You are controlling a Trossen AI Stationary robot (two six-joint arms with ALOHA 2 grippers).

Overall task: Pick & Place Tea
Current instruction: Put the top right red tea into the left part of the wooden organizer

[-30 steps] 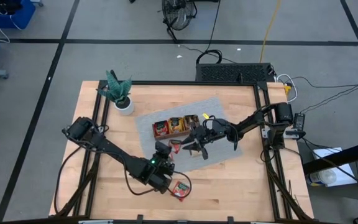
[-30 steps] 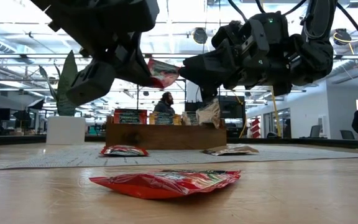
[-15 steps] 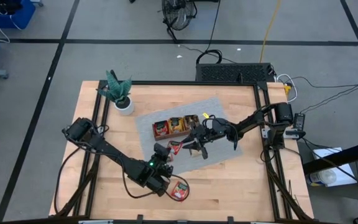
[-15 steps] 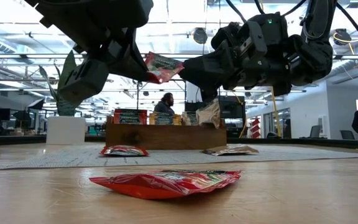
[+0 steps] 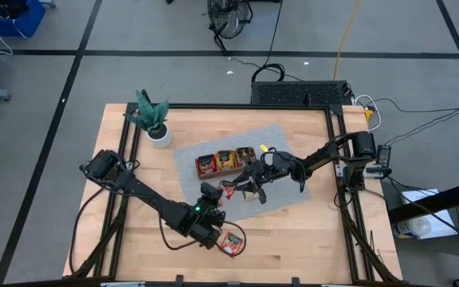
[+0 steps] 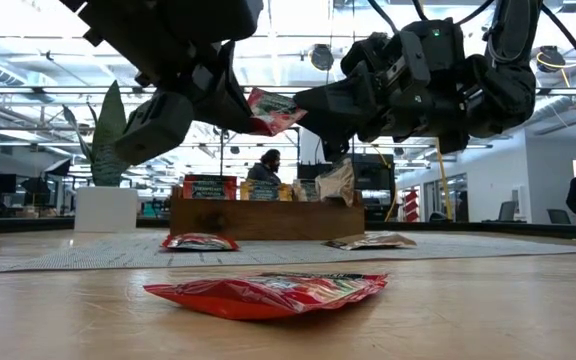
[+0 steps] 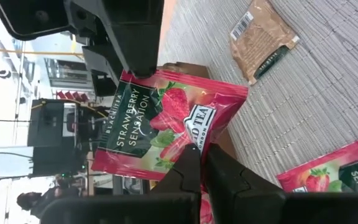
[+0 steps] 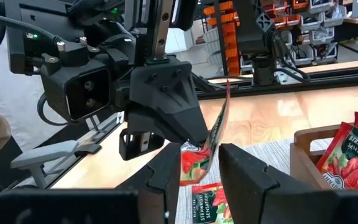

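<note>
A red strawberry tea sachet (image 7: 160, 121) hangs in the air above the grey mat (image 5: 281, 139), with my left gripper (image 7: 202, 149) shut on it. In the low view the sachet (image 6: 271, 110) sits between both grippers. My right gripper (image 8: 201, 155) is open. Its two fingers stand on either side of the sachet's other edge, which shows edge-on (image 8: 215, 134) in the right wrist view. Another red sachet (image 6: 268, 293) lies flat on the wood near the front edge. A red one (image 6: 199, 241) and a brown one (image 6: 371, 240) lie on the mat. My left gripper pinches one edge of the sachet (image 7: 191, 138) between its two fingers, slanting in from the table's near left. The sachet is lifted clear of the mat and stands on edge beyond the fingertips. My right gripper straddles the opposite edge (image 7: 135, 73); whether a finger touches it I cannot tell.
The brown wooden compartment tray (image 5: 198, 156) with several sachets upright in it stands on the mat just beyond the grippers. A potted plant (image 5: 159, 131) is at the far left. Bare wood lies to the near right.
The held sachet's free end has swung a little toward my right gripper's fingers and now reaches between them. Both hands stay in place.
</note>
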